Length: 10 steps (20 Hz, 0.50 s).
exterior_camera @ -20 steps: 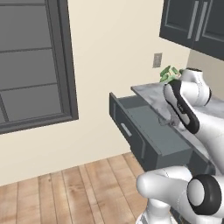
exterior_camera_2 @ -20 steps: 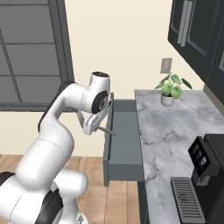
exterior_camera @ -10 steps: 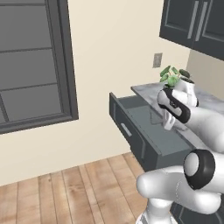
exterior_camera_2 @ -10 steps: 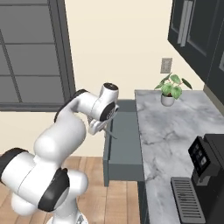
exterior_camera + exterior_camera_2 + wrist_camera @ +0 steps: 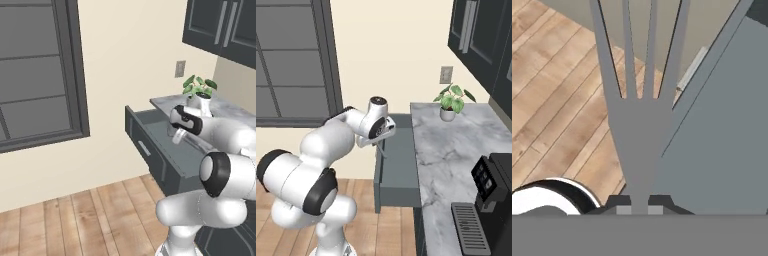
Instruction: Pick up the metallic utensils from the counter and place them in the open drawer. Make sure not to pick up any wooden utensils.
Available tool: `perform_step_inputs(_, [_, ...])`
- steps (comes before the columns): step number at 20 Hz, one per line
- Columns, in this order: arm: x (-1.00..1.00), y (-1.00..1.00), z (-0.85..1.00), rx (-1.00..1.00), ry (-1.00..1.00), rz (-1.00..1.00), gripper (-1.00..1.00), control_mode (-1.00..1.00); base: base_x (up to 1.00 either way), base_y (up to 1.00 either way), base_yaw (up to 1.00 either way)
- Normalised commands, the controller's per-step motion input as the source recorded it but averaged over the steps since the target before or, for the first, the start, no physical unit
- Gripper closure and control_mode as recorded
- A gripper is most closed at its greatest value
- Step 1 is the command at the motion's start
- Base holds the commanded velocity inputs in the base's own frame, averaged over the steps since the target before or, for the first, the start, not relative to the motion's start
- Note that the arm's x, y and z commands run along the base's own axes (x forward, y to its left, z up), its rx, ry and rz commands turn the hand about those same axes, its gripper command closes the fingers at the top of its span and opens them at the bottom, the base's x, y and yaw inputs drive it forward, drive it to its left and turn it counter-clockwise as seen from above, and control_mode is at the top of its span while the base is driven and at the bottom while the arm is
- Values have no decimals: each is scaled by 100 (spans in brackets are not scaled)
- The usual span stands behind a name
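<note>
Left of the claw [image 5: 383, 145] in the right base view, we see a dark-framed window [image 5: 293, 60] on the cream wall, with plank floor [image 5: 557, 100] below it. We have the claw clamped on the metal fork [image 5: 639, 110]: in the hand view the handle sits pinched between the two dark fingertips [image 5: 618, 201] and the four tines run straight away from us. In the right base view the fork [image 5: 383, 149] hangs from the claw as a thin grey sliver pointing down, at the left front edge of the open drawer [image 5: 398, 170]. The hand view puts the tines over the drawer's front panel line, with its silver bar handle [image 5: 693, 68] just right of the tines and floor to their left. Whether the fork touches the drawer, we cannot tell.

Right of the claw, the drawer's blue-grey cavity sits pulled out from under the counter [image 5: 456, 150]. Further right on the marble we see a potted plant [image 5: 450, 101] near the back wall, well apart from the claw, and a black coffee machine [image 5: 491, 192] at the near end. Dark upper cabinets [image 5: 481, 40] hang above the counter.

In the left base view the claw [image 5: 176, 136] sits above the drawer [image 5: 160, 150], plant [image 5: 199, 92] just behind.
</note>
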Motion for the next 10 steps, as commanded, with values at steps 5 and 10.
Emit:
perform_step_inputs(5, [38, -10, -28, 0, 3, -30, 100, -100, 0, 0, 0])
perform_step_inputs(10, [28, -21, -25, 2, 2, -13, 100, -100, 0, 0, 0])
